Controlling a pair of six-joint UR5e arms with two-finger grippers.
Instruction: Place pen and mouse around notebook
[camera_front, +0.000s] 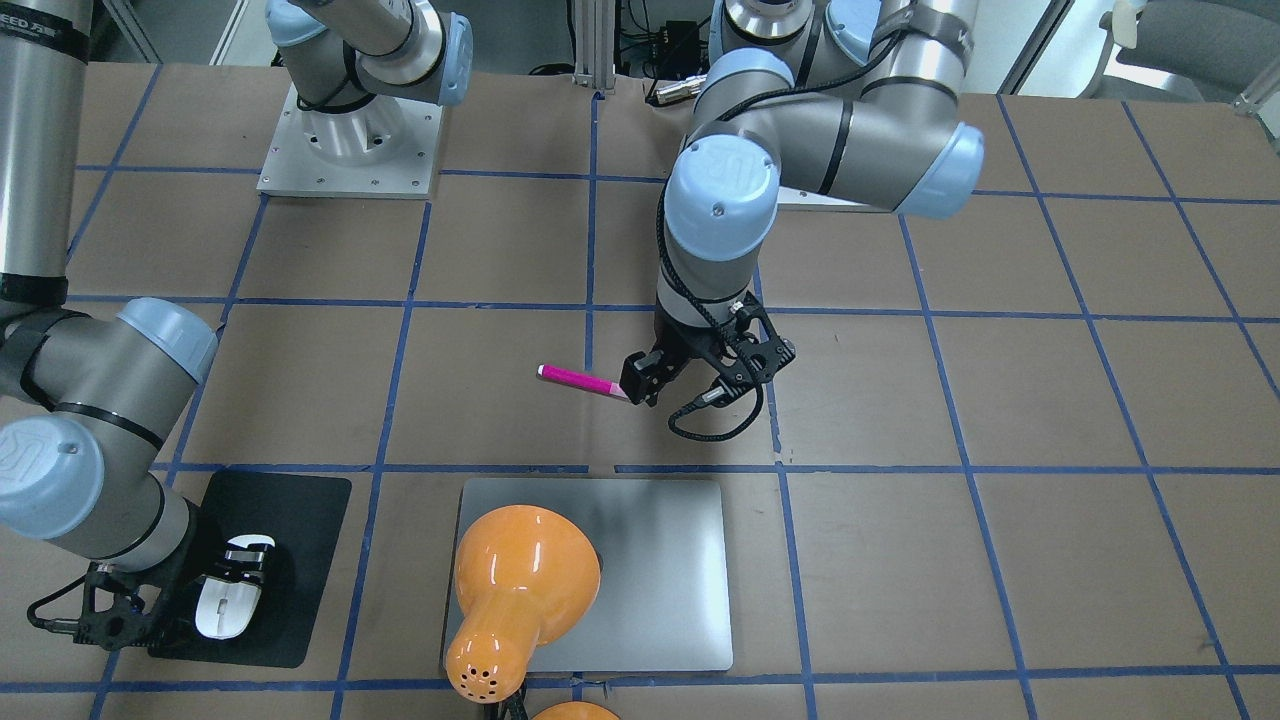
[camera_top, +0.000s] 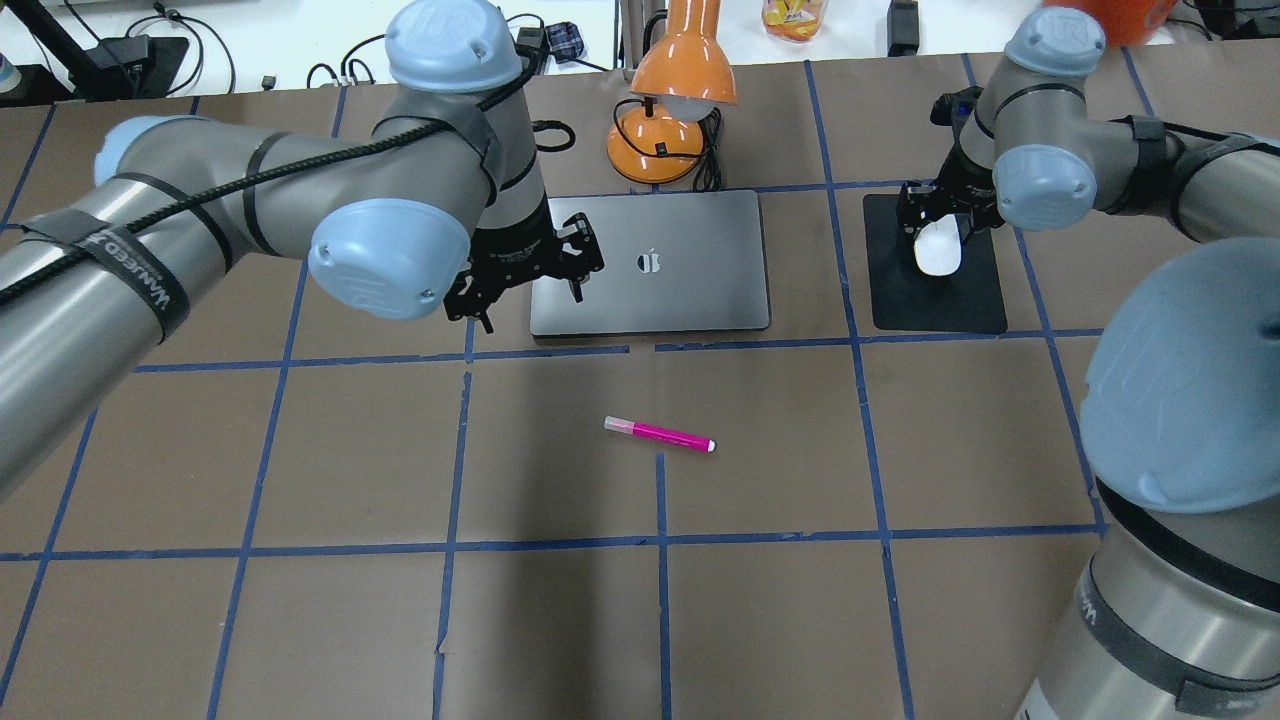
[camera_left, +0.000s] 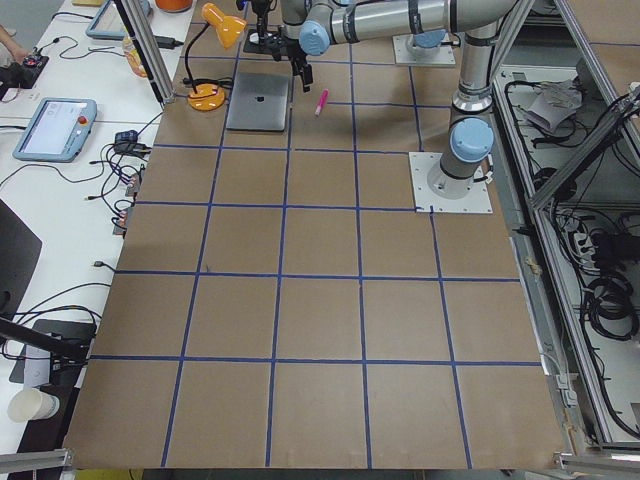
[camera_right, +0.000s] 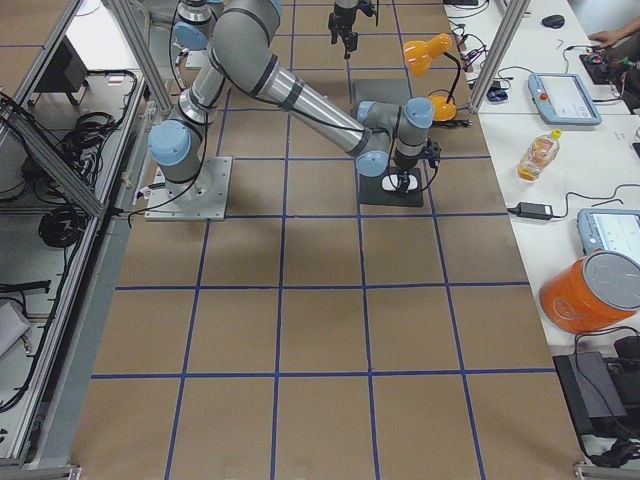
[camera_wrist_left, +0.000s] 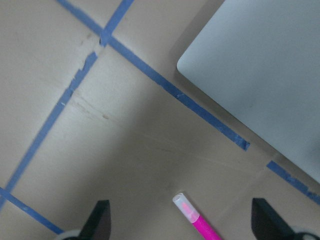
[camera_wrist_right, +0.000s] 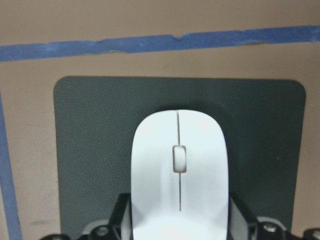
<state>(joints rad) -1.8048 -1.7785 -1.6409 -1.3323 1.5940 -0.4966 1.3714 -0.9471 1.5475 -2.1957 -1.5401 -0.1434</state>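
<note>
Neither item looks placed yet. Nearest the robot, the pen (camera_top: 660, 435) lies loose on the table (camera_top: 300, 450) short of the notebook (camera_top: 690, 290), its length running roughly side to side with the pale cap toward the robot's left, and the left gripper (camera_top: 532, 308) hangs wide open and empty above. Farther off, the right gripper (camera_wrist_right: 179, 220) clasps the mouse (camera_top: 938, 255) on its black mat (camera_top: 940, 305).

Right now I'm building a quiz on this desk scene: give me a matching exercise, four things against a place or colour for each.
Things:
1 pen
2 mouse
3 notebook
4 lamp

Place or colour:
A on the black mat
B orange
C silver-grey, closed flat
D pink, lying alone on the bare brown table

Pairs: 1-D, 2-A, 3-C, 4-B.
</note>
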